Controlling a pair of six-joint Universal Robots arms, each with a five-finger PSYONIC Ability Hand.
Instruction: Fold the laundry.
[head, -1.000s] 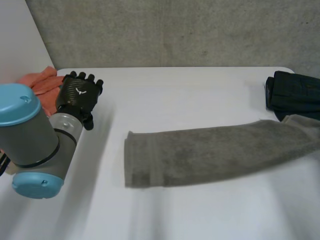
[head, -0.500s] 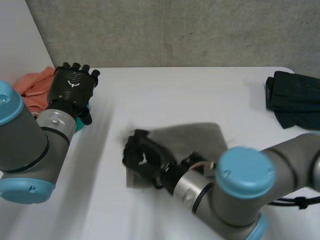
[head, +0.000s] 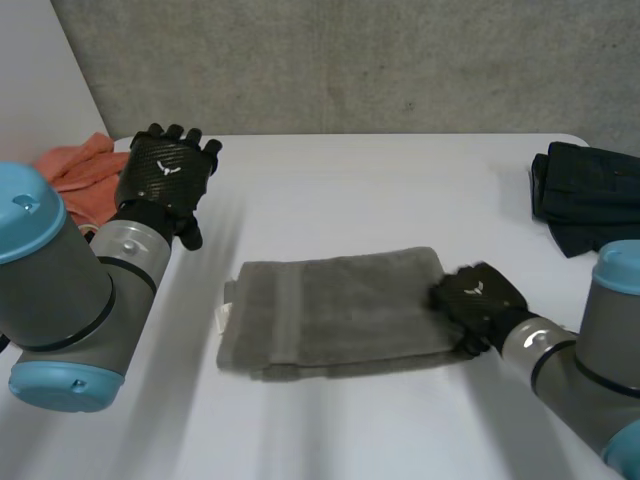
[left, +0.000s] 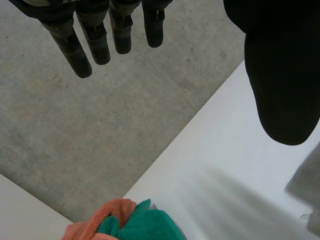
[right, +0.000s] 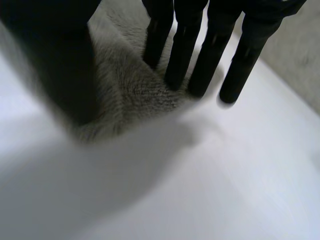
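Observation:
A grey towel (head: 335, 310) lies folded in half on the white table (head: 380, 190), its fold at the right end. My right hand (head: 475, 300) is moving fast at that folded end, fingers straight and thumb spread apart. In the right wrist view its fingers (right: 210, 55) reach over the towel's pile (right: 130, 85), which lies under the palm. My left hand (head: 168, 175) hovers open above the table's back left, clear of the towel. In the left wrist view its fingers (left: 95, 40) are straight with nothing in them, and a corner of the towel (left: 307, 185) shows beside the thumb.
An orange cloth (head: 80, 170) sits bunched at the table's left edge; the left wrist view shows it with a teal cloth (left: 135, 225). A dark folded garment (head: 590, 195) lies at the back right corner. A concrete wall stands behind the table.
The towel lay stretched out long a second ago. My right arm carried its right end over to the left, doubling it, then drew back to the folded end. The left hand barely shifted.

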